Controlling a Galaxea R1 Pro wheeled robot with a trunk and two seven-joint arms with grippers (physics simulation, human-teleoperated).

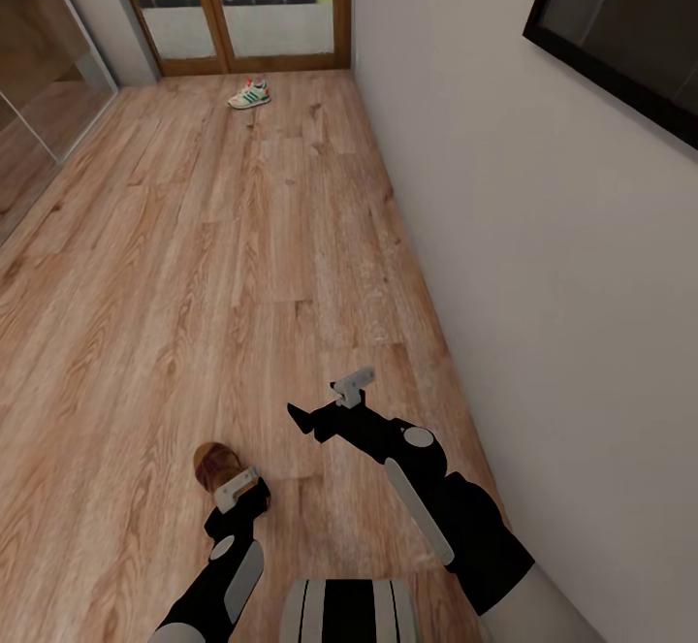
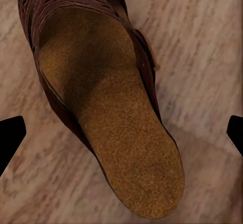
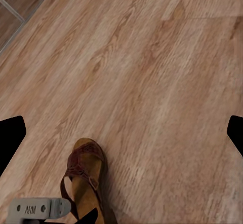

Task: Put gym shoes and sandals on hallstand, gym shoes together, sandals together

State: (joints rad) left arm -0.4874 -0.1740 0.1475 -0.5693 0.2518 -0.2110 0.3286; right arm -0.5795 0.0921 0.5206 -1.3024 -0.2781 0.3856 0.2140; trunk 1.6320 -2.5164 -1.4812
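Note:
A brown sandal with a tan sole lies on the wood floor just ahead of me. My left gripper hangs over its heel end. In the left wrist view the sandal is seen close up, and the left gripper is open, its dark fingertips far apart on either side. My right gripper is open over bare floor to the sandal's right. The right wrist view shows the same sandal. A white gym shoe with green stripes lies far ahead near the door. The hallstand is out of view.
A white wall runs along my right, with a dark framed panel on it. A glass door with a wooden frame closes the far end. A glass partition stands at the left.

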